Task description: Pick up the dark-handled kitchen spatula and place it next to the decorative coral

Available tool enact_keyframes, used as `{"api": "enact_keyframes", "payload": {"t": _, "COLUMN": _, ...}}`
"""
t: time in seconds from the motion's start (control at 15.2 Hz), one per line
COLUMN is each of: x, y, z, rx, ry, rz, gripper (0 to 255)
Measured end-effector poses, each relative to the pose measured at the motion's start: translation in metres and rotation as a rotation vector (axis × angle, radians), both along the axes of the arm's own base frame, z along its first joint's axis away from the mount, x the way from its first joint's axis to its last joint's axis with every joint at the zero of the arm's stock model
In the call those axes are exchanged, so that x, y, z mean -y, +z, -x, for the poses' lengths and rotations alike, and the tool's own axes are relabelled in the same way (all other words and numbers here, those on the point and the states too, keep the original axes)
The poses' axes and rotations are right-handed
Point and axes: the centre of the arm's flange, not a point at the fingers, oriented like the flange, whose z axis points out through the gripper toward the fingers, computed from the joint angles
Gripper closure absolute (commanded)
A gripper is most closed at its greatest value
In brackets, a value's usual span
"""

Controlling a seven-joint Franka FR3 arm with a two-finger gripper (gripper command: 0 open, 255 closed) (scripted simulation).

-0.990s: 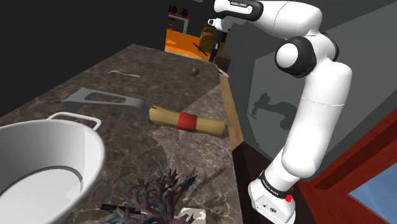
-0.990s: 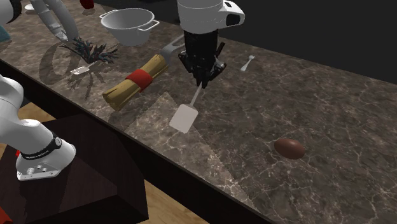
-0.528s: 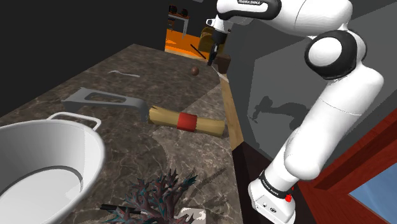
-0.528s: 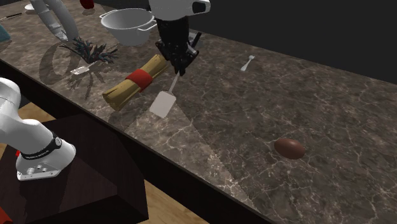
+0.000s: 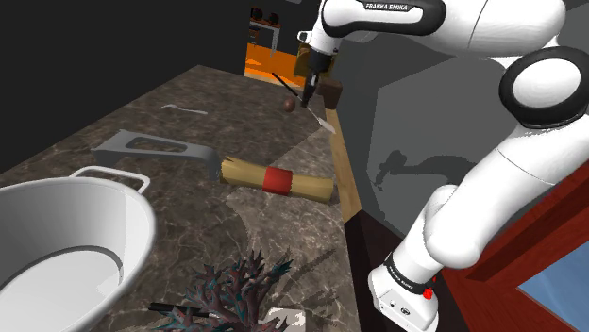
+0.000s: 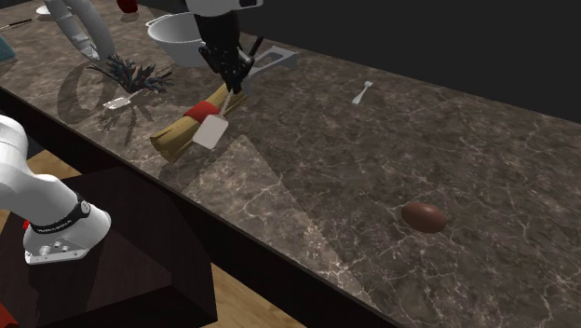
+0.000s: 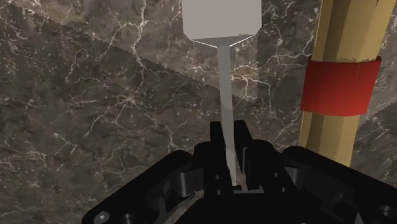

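Since the pincer (image 6: 234,84) is already clamped on the spatula (image 6: 210,132), pinching its thin pale shank w/ the blade hanging down, this bit is just carry + set-down imo. Spatula's in the air over bare bench beside the spaghetti bundle (image 6: 191,126) w/ the red band. The blade looks close to it in the second exterior view, can't tell how much gap there is. Coral (image 6: 130,73) sits past the bundle toward that view's upper left, near the white two-handled bowl (image 6: 186,37).

How I'd do it: get some height first so the blade doesn't snag the pasta, then travel over to the coral. Wrist view shows the fingers (image 7: 215,143) biting only a skinny bit of shank, so prob go slow. No quick wrist turns or it'll pivot/slip.

Aim for bare bench (image 6: 372,177) just beside the coral on the bundle side, not into the branches, bc they look spiky and could catch the blade. Lower till the blade touches, lay it flat-ish, then let go. Don't drop it from height.
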Motion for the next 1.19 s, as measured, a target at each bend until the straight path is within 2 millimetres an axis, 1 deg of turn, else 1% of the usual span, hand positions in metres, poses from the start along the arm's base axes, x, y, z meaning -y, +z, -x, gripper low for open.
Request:
{"api": "enact_keyframes", "payload": {"t": 0.13, "x": -0.023, "y": 0.001, "z": 0.020, "rx": 0.000, "ry": 0.000, "rz": 0.000, "gripper": 255}}
{"api": "enact_keyframes", "payload": {"t": 0.26, "x": -0.047, "y": 0.004, "z": 0.029, "rx": 0.000, "ry": 0.000, "rz": 0.000, "gripper": 255}}
{"api": "enact_keyframes", "payload": {"t": 0.46, "x": -0.080, "y": 0.005, "z": 0.051, "rx": 0.001, "ry": 0.000, "rz": 0.000, "gripper": 255}}
{"api": "enact_keyframes", "payload": {"t": 0.59, "x": -0.106, "y": 0.006, "z": 0.066, "rx": 0.001, "ry": 0.001, "rz": 0.000, "gripper": 255}}
{"api": "enact_keyframes", "payload": {"t": 0.92, "x": -0.162, "y": 0.008, "z": 0.100, "rx": 0.001, "ry": 0.000, "rz": 0.001, "gripper": 255}}
{"api": "enact_keyframes", "payload": {"t": 0.99, "x": -0.171, "y": 0.003, "z": 0.108, "rx": 0.001, "ry": 0.000, "rz": 0.001, "gripper": 255}}
{"api": "enact_keyframes", "payload": {"t": 1.06, "x": -0.181, "y": 0.005, "z": 0.115, "rx": 0.001, "ry": 0.000, "rz": 0.000, "gripper": 255}}
{"api": "enact_keyframes", "payload": {"t": 1.19, "x": -0.204, "y": 0.003, "z": 0.128, "rx": 0.001, "ry": 0.000, "rz": 0.001, "gripper": 255}}
